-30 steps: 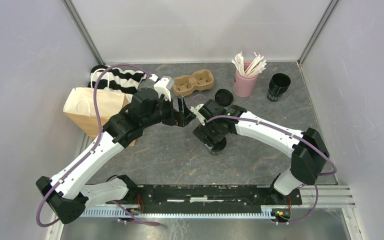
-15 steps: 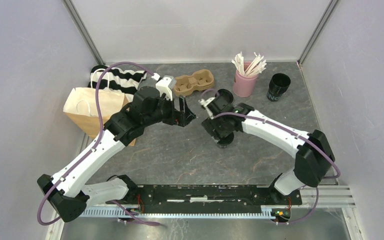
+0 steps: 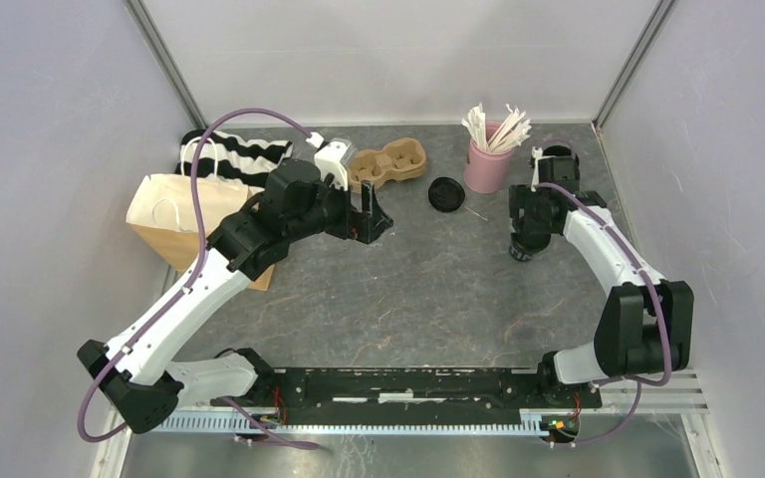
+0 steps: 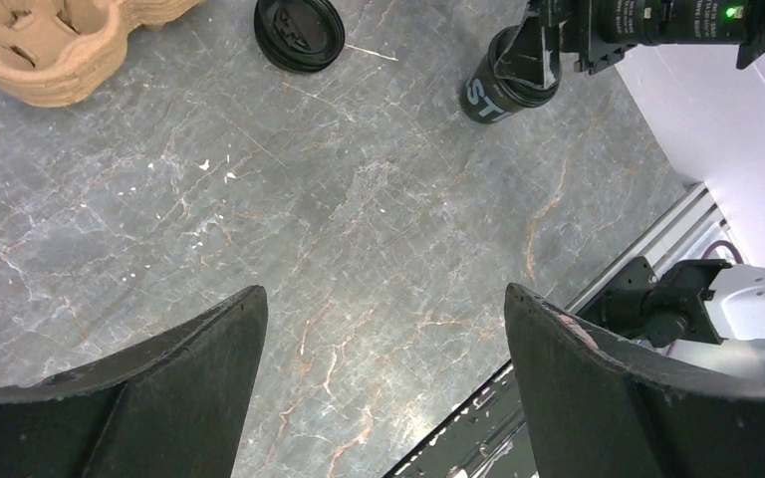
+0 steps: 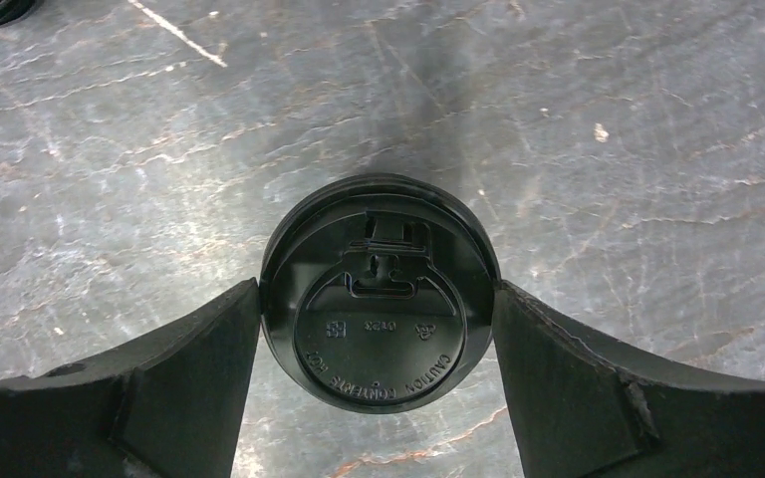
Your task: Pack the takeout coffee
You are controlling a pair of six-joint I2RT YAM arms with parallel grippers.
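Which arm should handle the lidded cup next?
Right: the right gripper grips the lidded cup, fingers against its sides. The left gripper hangs open over the table, away from it.

Bright, diffuse overhead light, and shadows stay soft. In the right wrist view a dark, blurred shadow stretches from the lidded black paper cup (image 5: 379, 299) across the grey marbled tabletop (image 5: 608, 119) — the left wrist view catches a pale sheen near the tabletop's front edge.

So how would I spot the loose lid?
Find the pink cup of white sticks at the back of the table. Just left of it, right of the brown carrier tray, lies the loose lid: a flat black disc, on no cup.
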